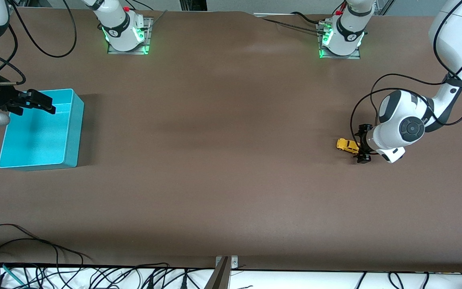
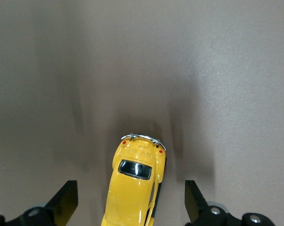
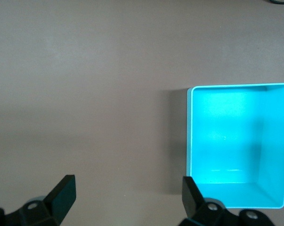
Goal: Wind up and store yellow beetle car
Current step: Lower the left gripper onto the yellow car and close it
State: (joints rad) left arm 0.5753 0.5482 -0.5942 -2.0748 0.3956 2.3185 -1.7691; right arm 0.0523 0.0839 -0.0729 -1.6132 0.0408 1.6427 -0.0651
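Note:
The yellow beetle car (image 1: 346,145) sits on the brown table toward the left arm's end. My left gripper (image 1: 361,144) is down at the table, open, with the car partly between its fingers. In the left wrist view the car (image 2: 134,183) lies between the two black fingertips (image 2: 66,200), with a gap on each side, and its chrome bumper end points away from the gripper (image 2: 131,202). My right gripper (image 1: 40,102) waits open and empty over the edge of the teal bin (image 1: 75,132) at the right arm's end. The bin (image 3: 189,136) is empty beside that gripper (image 3: 127,197).
The two arm bases (image 1: 126,32) with green lights stand along the table's edge farthest from the front camera. Loose black cables (image 1: 34,257) and a metal bracket (image 1: 223,267) lie along the edge nearest the camera.

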